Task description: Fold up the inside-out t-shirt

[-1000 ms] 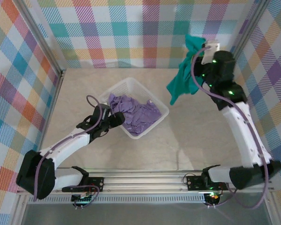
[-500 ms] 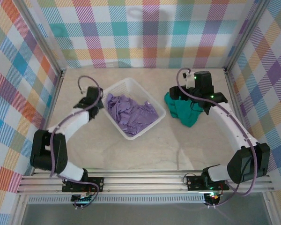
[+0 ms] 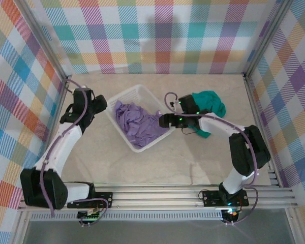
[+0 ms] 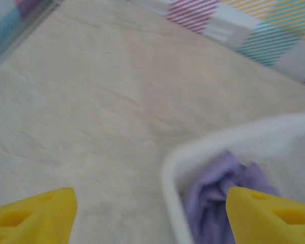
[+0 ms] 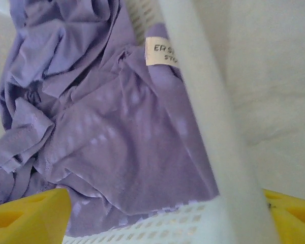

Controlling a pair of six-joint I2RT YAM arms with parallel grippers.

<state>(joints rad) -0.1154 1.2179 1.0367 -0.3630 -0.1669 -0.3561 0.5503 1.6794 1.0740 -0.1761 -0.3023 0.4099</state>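
Zero folds made — t-shirt [image 3: 209,103] seen crumpled beside basket [image 3: 141,149] | left gripper [image 4: 150,201], right gripper [image 5: 165,201]: jaws spread wide, nothing held

- the teal-green t-shirt [image 3: 210,102] is just a crumpled heap right now, not spread out or folded at all
- it's sitting on the table [image 3: 193,162], toward the back right, near the right-hand wall
- it's just to the right of the white basket [image 3: 135,90], outside it
- the right arm [image 3: 221,125] reaches across its near edge, so a bit of teal pokes out on the near side too
- plain colour, soft bunched folds; can't make out sleeves or neck from here
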